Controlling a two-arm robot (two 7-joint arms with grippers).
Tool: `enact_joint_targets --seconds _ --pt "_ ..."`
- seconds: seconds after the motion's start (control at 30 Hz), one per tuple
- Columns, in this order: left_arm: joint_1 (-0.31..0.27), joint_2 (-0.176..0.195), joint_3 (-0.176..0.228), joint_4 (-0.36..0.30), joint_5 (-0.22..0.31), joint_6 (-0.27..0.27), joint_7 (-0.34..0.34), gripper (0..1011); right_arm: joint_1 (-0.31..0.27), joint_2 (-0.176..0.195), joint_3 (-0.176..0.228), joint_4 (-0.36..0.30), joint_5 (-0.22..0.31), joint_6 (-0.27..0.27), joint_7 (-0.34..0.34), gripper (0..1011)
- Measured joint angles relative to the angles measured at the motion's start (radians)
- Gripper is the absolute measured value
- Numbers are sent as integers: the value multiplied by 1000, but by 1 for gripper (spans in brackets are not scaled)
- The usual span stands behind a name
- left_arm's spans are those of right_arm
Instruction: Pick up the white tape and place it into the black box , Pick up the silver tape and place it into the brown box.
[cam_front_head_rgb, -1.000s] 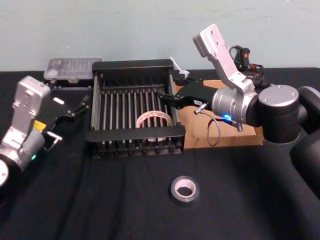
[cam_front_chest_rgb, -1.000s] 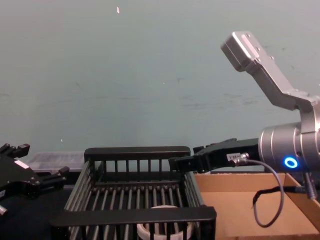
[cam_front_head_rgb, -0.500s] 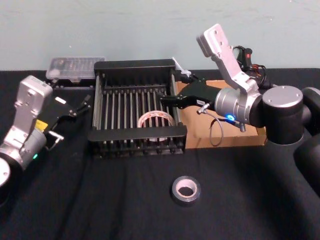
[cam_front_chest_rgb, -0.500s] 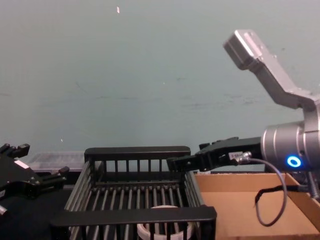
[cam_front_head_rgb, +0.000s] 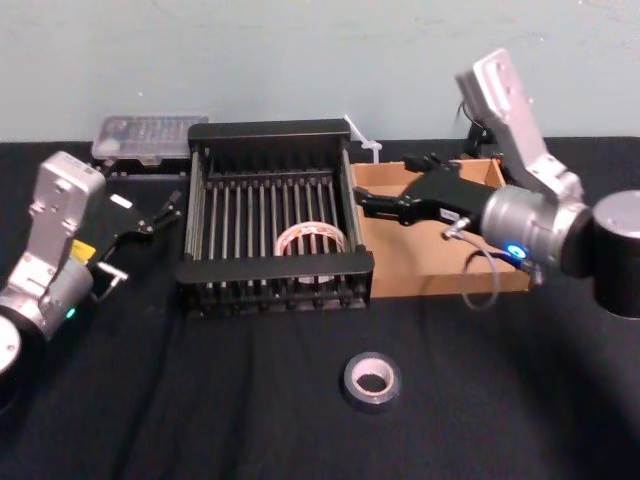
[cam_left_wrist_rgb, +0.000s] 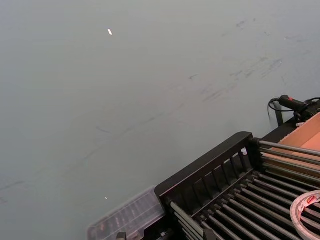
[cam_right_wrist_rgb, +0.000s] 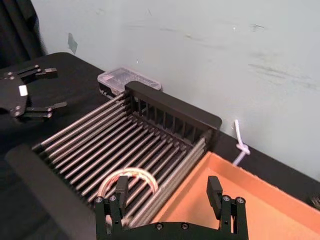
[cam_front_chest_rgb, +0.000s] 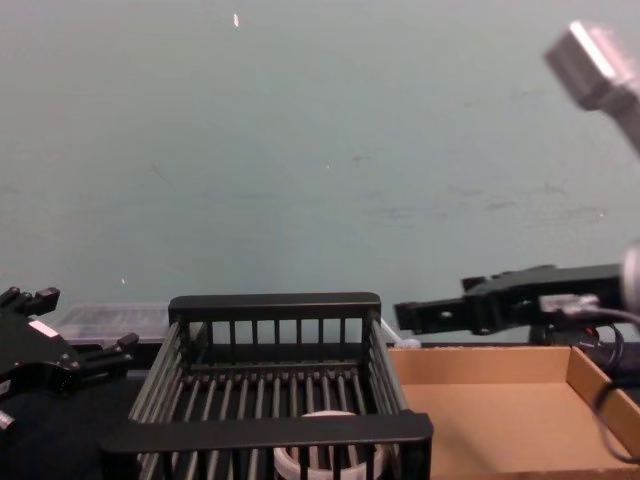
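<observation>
While right hand (cam_right_wrist_rgb: 167, 186) hangs over brown box (cam_front_head_rgb: 450, 290), silver tape (cam_front_head_rgb: 370, 379) lies apart

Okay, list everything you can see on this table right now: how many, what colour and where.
white tape: one, white with red print, lying in the black box, front right.
black box: one, black, slatted, middle of the table.
silver tape: one, grey-silver, flat on the cloth in front of both boxes.
brown box: one, tan cardboard, right beside the black box.
plastic case: one, clear, behind the black box's left corner.
white cord: one, white, behind the gap between the boxes.
table: one, covered in black cloth.
left tool: one, black, open, left of the black box.
right tool: one, black, open, holding nothing, over the brown box's left edge.
</observation>
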Motion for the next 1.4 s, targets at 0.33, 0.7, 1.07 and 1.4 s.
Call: enact_joint_targets --seconds 0.33,0.7,1.07,1.4 --pt "0 0 0 0 0 0 0 1001 -140 116 45 -164 55 53 6 1002" --pt "0 0 0 0 0 0 0 1001 -228 191 17 -229 75 76 17 1002" --pt "0 0 0 0 0 0 0 1002 -246 231 -51 -252 62 78 48 1002" --pt "0 0 0 0 0 0 0 1001 -231 243 -99 -244 32 85 69 1002"
